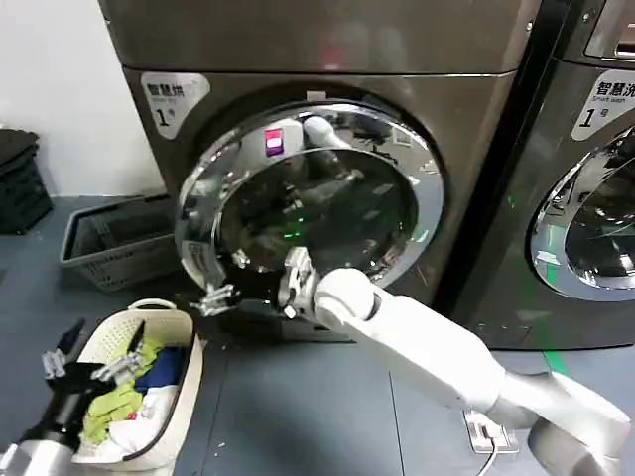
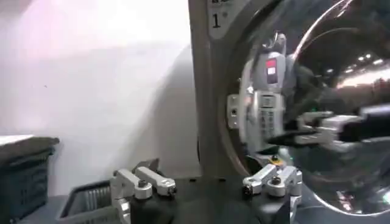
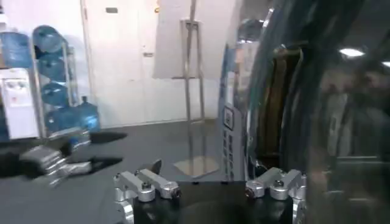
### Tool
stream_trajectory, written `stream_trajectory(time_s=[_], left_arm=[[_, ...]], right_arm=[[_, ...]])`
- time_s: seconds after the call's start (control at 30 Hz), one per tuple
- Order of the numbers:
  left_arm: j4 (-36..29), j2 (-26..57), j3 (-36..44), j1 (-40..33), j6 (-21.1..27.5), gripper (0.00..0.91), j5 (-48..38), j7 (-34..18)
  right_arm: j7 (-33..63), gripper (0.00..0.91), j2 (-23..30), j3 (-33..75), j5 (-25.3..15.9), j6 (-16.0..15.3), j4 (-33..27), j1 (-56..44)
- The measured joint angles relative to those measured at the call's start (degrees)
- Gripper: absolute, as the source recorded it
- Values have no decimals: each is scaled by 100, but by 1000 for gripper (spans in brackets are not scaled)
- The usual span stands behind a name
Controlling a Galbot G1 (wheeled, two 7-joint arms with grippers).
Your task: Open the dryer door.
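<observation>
**Right pincer at the lower left edge of the dryer door**

The right pincer (image 1: 220,295) is stretched out from the white arm and sits at the lower left part of the dryer door (image 1: 308,203). Its fingers are spread apart, and they close on nothing that I can see. One finger is close to the chrome ring, but I cannot tell if it touches the ring. The door lies just above and behind this pincer, and it seems to stand a little away from the front of the dryer (image 1: 466,129) on that side. In the right wrist view the curved chrome edge of the door (image 3: 256,91) rises just beside the open fingers (image 3: 274,182).

The left pincer (image 1: 87,369) waits well below and to the left of the right pincer, over a cream laundry basket (image 1: 184,382) with clothes inside. Its fingers are also spread apart and hold nothing. A grey crate (image 1: 109,238) stands on the floor beyond it, beside the dryer.
</observation>
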Motion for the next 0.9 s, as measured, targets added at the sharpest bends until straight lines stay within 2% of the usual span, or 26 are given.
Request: stream_trajectory(time_s=[0.3, 0.67, 0.9], left_arm=[[435, 700, -196, -230, -17, 907, -420, 282], [833, 1533, -161, -638, -113, 907, -772, 359], [1162, 2118, 60, -957, -332, 907, -884, 639]], right_arm=[[-443, 907, -646, -2, 235, -32, 748, -178], [-858, 907, -1301, 36, 220, -98, 1585, -464], [-1128, 907, -1796, 122, 203, -79, 2036, -654]])
